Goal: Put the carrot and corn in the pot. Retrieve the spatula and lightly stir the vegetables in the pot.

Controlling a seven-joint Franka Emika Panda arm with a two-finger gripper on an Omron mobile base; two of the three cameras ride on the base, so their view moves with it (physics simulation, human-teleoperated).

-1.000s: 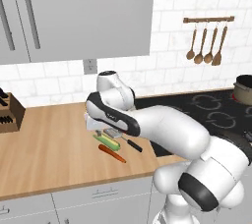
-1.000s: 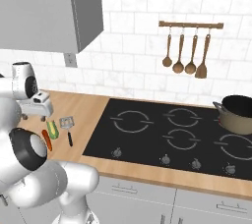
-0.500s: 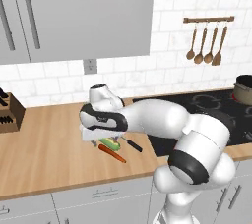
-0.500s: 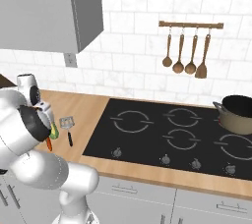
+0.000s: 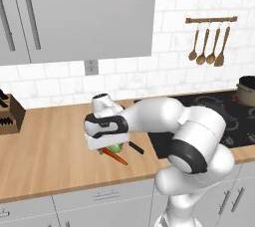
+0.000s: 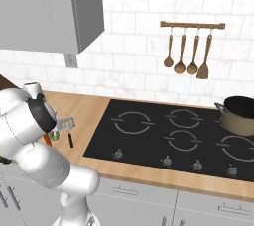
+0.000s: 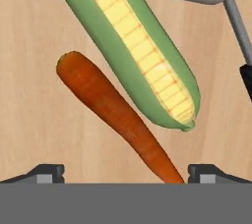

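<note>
While the gripper [image 7: 126,174] hangs low over the wooden counter [image 5: 45,156] with its jaws spread wide and nothing between them, the hand view gives a really close look at the veggies. Left of center in that frame lies the carrot [image 7: 112,112], a slim orange-red stick, blunt end upper left and tapering down toward the lower middle, its tip between the two dark fingertips [image 7: 47,173]. Just to its right lies the corn [image 7: 133,46], way chunkier, with a yellow kernel strip and pale green husk sides, running diagonally from the top edge down to the right. The two lie side by side, close, though I can't tell if they touch. At the upper right of that view is the spatula [image 7: 231,7], grey metal blade with a thin shaft leading to its black handle.

In the left base view, the carrot [image 5: 115,156] pokes out under the hand at center, and the arm covers most of the corn. Far right, the pot [image 5: 247,90] sits on the black cooktop [image 5: 234,116], well apart from the veggies. Wooden utensils [image 5: 209,47] hang on the wall rail at upper right.
</note>
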